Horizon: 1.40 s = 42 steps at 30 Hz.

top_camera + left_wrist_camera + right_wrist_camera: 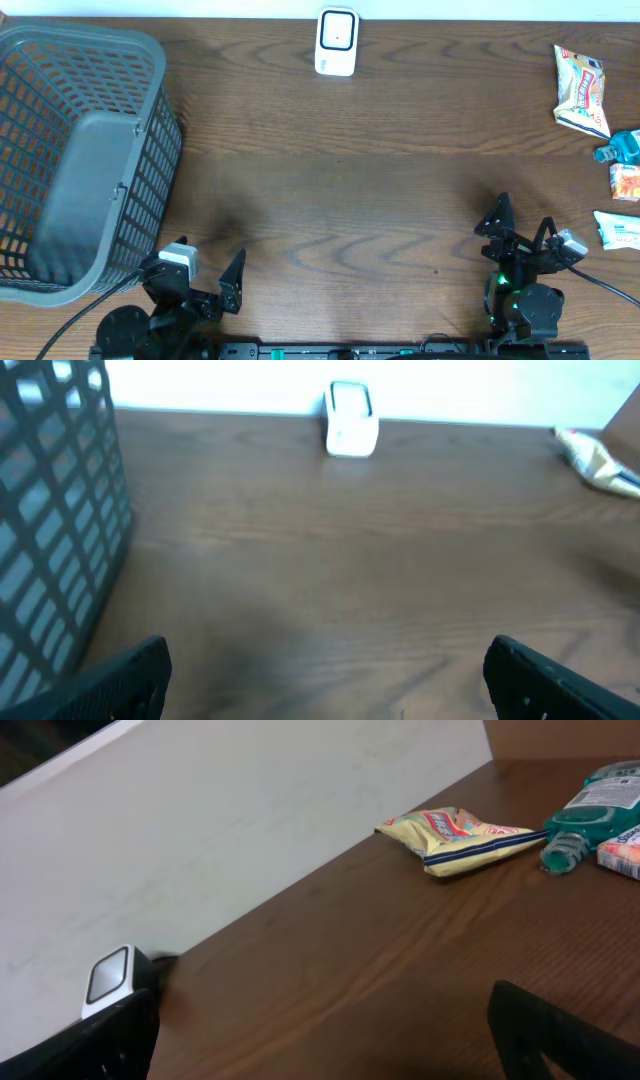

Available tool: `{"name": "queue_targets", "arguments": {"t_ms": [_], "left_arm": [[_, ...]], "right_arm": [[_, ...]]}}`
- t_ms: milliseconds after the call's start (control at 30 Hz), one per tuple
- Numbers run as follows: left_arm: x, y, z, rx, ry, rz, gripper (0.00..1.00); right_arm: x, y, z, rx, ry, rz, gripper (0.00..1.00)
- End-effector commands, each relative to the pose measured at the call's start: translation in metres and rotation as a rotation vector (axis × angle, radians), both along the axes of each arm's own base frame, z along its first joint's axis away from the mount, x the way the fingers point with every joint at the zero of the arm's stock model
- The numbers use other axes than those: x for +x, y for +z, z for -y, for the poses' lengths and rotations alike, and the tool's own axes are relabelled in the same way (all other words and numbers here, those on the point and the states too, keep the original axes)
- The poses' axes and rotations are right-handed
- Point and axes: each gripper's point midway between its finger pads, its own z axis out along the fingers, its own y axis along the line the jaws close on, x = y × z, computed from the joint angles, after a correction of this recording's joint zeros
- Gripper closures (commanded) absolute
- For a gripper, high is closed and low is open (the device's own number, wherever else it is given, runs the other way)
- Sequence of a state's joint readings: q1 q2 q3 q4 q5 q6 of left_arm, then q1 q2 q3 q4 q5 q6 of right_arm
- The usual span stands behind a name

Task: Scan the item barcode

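Left hand (320,685): spread wide and empty, its black fingers apart above bare wood at the near edge.
Right hand (522,228): likewise spread wide, holding nothing, at the near edge toward the right side.
Counter: dark brown wood-grain counter (340,200), with a white wall along its far edge.
Items to scan: four lie loose along the right edge, none touched by either hand.
Nearest item: white flat packet with dark print (618,228), level with the right hand and to its right.
Next item: small orange and red packet (625,182), just beyond the white one.
Third item: teal plastic bottle (590,810), lying on its side, its cap end just beside the snack bag.
Farthest item: yellow crinkled snack bag with red and blue print (460,830), near the far right corner.
Basket: grey plastic lattice basket (160,150), on the left side, beyond the left hand.
Scanner: white rounded barcode scanner with a dark window (336,42), upright at the middle of the far edge by the wall, well apart from the items.
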<state>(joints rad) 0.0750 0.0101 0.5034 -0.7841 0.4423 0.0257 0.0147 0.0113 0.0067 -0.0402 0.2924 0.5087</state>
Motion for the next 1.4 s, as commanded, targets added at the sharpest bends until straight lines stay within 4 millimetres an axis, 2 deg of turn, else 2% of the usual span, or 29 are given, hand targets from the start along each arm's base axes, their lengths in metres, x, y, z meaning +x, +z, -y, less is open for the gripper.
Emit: {"name": "queue_targets", "arguments": {"t_ms": [0, 133, 367, 567, 833, 1367], "left_arm": [[0.000, -0.001, -0.007, 0.020, 0.038, 0.000, 0.02], [0.011, 0.003, -0.001, 0.022, -0.001, 0.059, 0.02], [0.057, -0.008, -0.009, 0.045, 0.048, 0.243, 0.02], [0.076, -0.017, -0.024, 0.062, 0.135, 0.354, 0.02], [0.079, -0.062, -0.036, 0.100, 0.219, 0.221, 0.02], [0.079, -0.061, -0.037, 0.103, 0.227, 0.224, 0.02]], "right_arm": [[-0.001, 0.000, 0.004, 0.009, -0.020, 0.004, 0.01], [-0.001, 0.000, 0.004, 0.009, -0.020, 0.004, 0.01], [-0.001, 0.000, 0.004, 0.010, -0.020, 0.004, 0.01], [-0.001, 0.000, 0.004, 0.009, -0.020, 0.004, 0.01], [-0.001, 0.000, 0.004, 0.010, -0.020, 0.005, 0.01], [-0.001, 0.000, 0.004, 0.009, -0.020, 0.004, 0.01]]}}
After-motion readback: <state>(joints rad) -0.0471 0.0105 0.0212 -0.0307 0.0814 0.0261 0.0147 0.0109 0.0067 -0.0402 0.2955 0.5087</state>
